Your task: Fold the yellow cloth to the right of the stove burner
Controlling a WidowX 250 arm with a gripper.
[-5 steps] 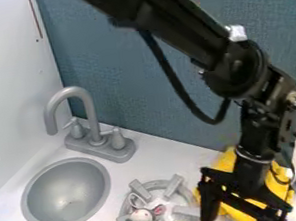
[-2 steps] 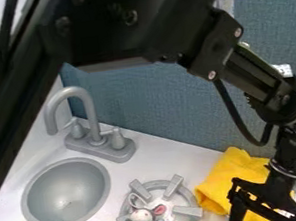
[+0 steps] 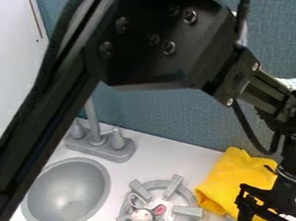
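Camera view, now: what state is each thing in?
Gripper: pointing down at the cloth, contact unclear
Yellow cloth: rumpled, spread on the counter
Faucet: upright, partly hidden
Sink: partly covered by the arm
Toy mouse: lying on the burner
Burner: bearing the mouse, on/off unclear

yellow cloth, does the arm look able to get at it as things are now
Probably yes: the gripper hangs down over part of the yellow cloth, and nothing seems to lie on it. The grey burner sits beside the cloth, not in the way.
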